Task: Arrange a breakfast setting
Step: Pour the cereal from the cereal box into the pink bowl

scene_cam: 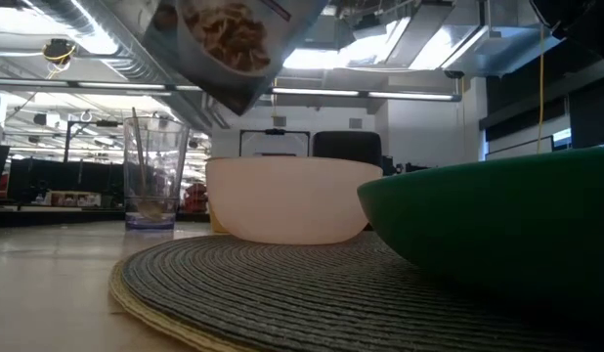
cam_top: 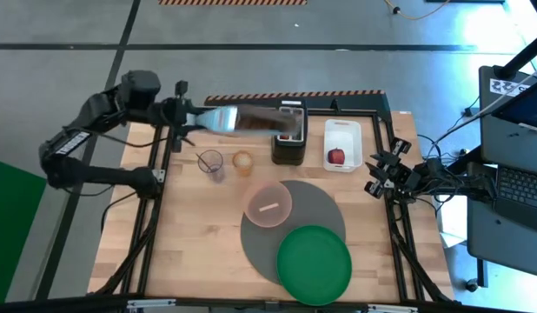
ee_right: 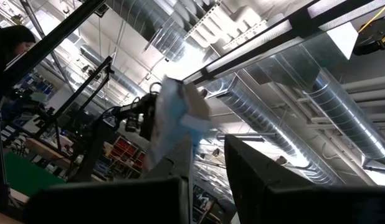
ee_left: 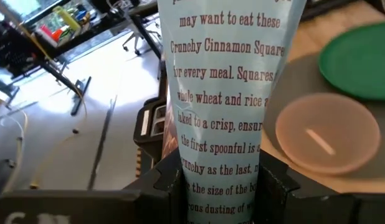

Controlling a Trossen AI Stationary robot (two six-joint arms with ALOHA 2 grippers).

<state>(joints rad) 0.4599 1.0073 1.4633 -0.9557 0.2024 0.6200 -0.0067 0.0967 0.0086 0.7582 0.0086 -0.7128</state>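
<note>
A: Going from the left of the table, what was the left gripper (ee_left: 214, 186) doing?

B: It was clenched on the bottom edge of a cereal bag (cam_top: 242, 120), carrying it flat in the air above the back of the table, near the black toaster (cam_top: 288, 132). I'd judge the bag light and flexible and easy to crush, so a grip on the narrow edge suited it.

A: And the setting itself?

B: The pinkish bowl (cam_top: 268, 205) sat on the grey placemat (cam_top: 325, 202), something pale and small lying inside it, likely the spoon, though I couldn't be sure. The green plate (cam_top: 314, 264) overlapped the mat's near edge. The small orange cup stood beside a glass (cam_top: 211, 163), and the apple (cam_top: 336, 156) lay in the white tray (cam_top: 342, 130). The bowl looked light and slippery; I'd take it by the rim.

A: The right gripper (cam_top: 381, 178)?

B: Waiting at the table's right edge, holding nothing. Its jaws were slightly parted.
</note>
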